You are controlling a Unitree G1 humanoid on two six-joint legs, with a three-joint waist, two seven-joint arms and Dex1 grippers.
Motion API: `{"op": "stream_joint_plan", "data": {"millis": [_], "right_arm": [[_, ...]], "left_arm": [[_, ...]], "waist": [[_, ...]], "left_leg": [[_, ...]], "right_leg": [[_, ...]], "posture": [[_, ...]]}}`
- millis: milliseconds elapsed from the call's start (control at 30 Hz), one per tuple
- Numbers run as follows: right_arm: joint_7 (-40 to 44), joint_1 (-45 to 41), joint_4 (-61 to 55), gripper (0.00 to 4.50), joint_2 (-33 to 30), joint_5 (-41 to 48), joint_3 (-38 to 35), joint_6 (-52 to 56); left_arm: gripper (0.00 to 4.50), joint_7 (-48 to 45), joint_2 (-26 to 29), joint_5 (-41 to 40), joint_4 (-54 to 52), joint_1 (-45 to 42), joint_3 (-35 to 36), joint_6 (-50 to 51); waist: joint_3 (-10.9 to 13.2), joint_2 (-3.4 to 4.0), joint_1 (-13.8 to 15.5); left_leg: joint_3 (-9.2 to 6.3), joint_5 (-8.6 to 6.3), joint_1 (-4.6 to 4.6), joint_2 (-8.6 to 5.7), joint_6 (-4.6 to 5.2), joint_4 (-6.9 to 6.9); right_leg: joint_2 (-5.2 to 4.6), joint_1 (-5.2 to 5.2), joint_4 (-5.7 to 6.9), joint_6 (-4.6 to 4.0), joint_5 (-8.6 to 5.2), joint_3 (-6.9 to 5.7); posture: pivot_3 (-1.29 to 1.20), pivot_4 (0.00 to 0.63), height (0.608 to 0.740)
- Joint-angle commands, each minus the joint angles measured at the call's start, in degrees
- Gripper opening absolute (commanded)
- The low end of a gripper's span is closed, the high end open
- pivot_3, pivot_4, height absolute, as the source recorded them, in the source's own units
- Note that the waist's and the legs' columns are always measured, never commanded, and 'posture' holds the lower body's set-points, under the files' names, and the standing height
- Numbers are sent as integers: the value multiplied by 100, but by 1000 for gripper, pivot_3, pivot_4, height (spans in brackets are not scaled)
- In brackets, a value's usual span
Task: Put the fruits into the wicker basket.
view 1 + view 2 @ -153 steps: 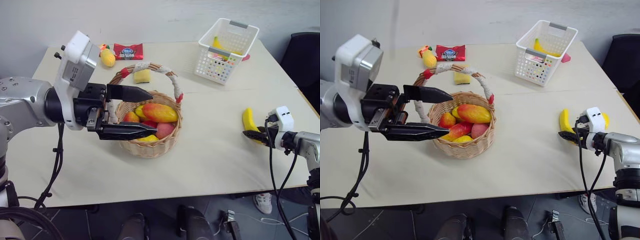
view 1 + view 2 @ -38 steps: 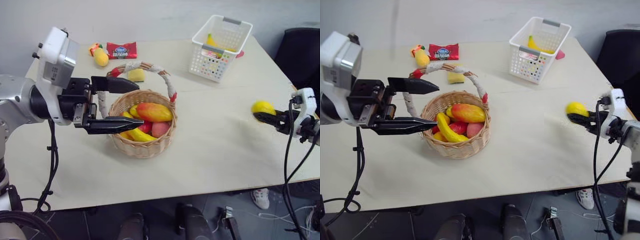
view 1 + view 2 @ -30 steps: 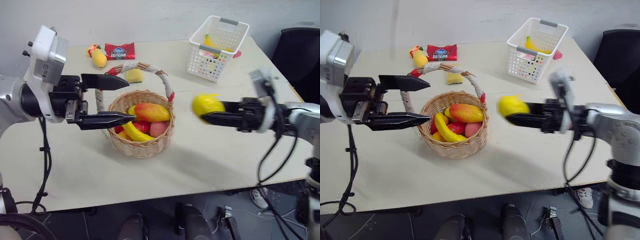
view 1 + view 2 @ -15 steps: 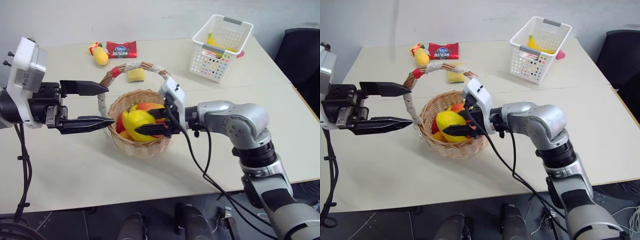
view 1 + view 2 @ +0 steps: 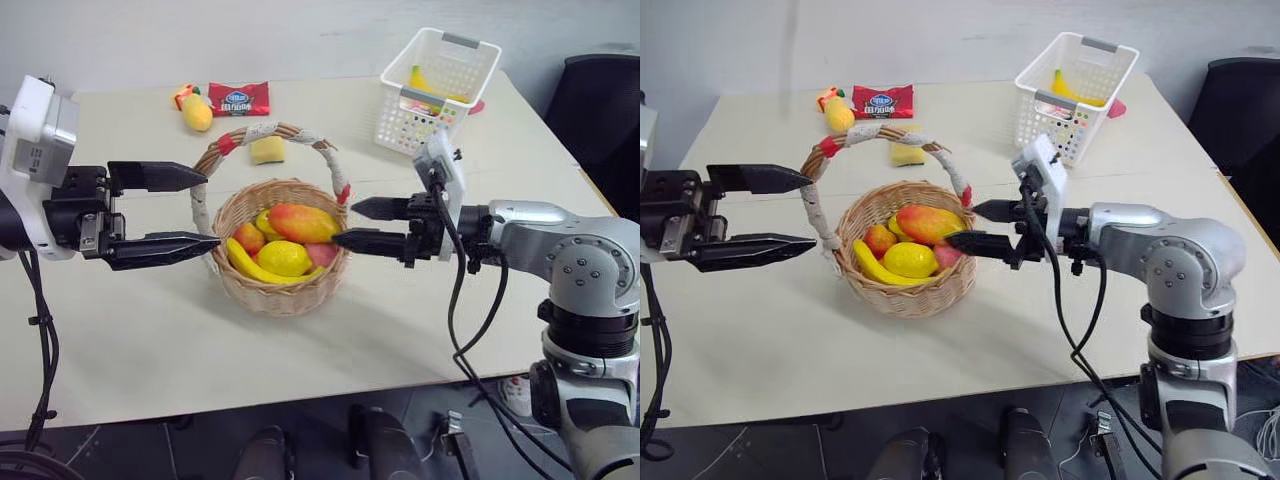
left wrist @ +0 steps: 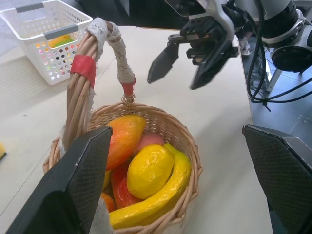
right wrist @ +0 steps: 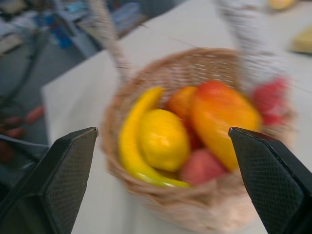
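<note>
Lemon and banana are seen in wicker basket just ahead of right hand, fingers apart, empty; gripping the basket's handle is next.

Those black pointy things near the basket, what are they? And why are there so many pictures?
They are a robot's two grippers, its hands. The left gripper and right gripper are both open and hold nothing. Two pictures come from cameras in its head, two from cameras on its wrists. On the table stands a wicker basket. Inside lie the lemon, the banana and some red and orange fruit. Farther back are a white basket, a red snack packet and a yellow sponge.
</note>
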Motion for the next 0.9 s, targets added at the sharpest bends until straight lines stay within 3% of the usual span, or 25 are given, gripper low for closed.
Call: {"op": "stream_joint_plan", "data": {"millis": [33,333,433,767,900], "right_arm": [[-259,-78,41,4466,182,-501,182,-658],[-294,-406,1025,4466,901,-1380,699,-1699],[-301,-453,1286,3835,992,-1645,739,-2028],[49,-239,855,404,737,-1590,522,-2137],[-13,-85,565,257,198,-1484,-109,-2024]], "left_arm": [[4500,40,71,-57,-6,-169,129,-79],[4500,21,49,21,54,-321,-9,-153],[4500,42,34,13,46,-367,-39,-167],[4500,86,-163,-24,94,-654,-263,-254],[4500,58,-330,-33,162,-899,-448,-272]], "waist": [[0,0,-1],[0,0,8],[0,0,19],[0,0,15],[0,0,45]], "left_leg": [[1,0,4,0,-2,-2],[4,0,-6,0,-3,0],[4,0,-12,1,-2,2],[2,1,-14,1,-2,3],[3,1,-20,-2,-1,6]], "right_leg": [[0,-1,3,-2,-1,2],[1,-4,0,-3,-2,-2],[1,-4,-1,-3,-2,-7],[2,-4,-1,-3,-2,-6],[-1,-3,-5,-3,-2,-10]], "posture": [[0,150,740],[0,150,740],[0,150,740],[0,150,740],[0,150,740]]}}
